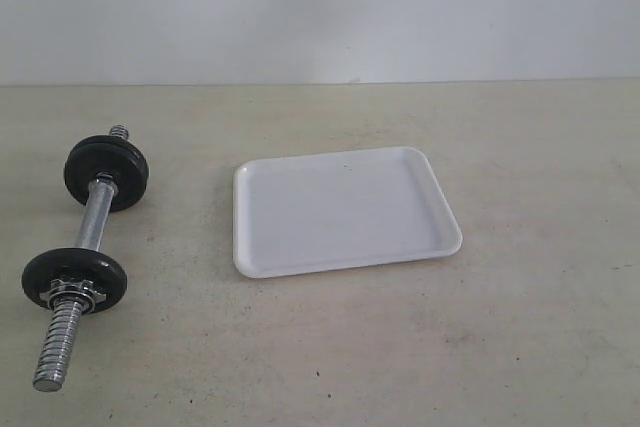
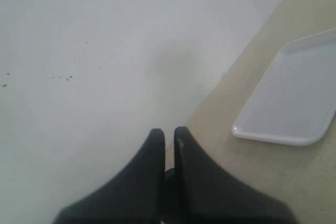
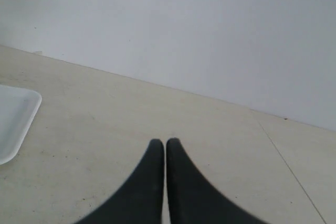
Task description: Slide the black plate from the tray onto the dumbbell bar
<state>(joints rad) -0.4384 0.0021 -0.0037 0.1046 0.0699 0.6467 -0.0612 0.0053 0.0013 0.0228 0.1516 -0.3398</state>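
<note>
While black plates (image 1: 75,265) ring dumbbell bar (image 1: 93,219), left hand (image 2: 170,135) pressed together, right hand (image 3: 161,144) too

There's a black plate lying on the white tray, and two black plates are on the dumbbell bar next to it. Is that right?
Not quite. The white tray has nothing lying on it, as the exterior view shows. The rest is right: the far black plate and the near black plate both sit on the dumbbell bar next to it.
</note>
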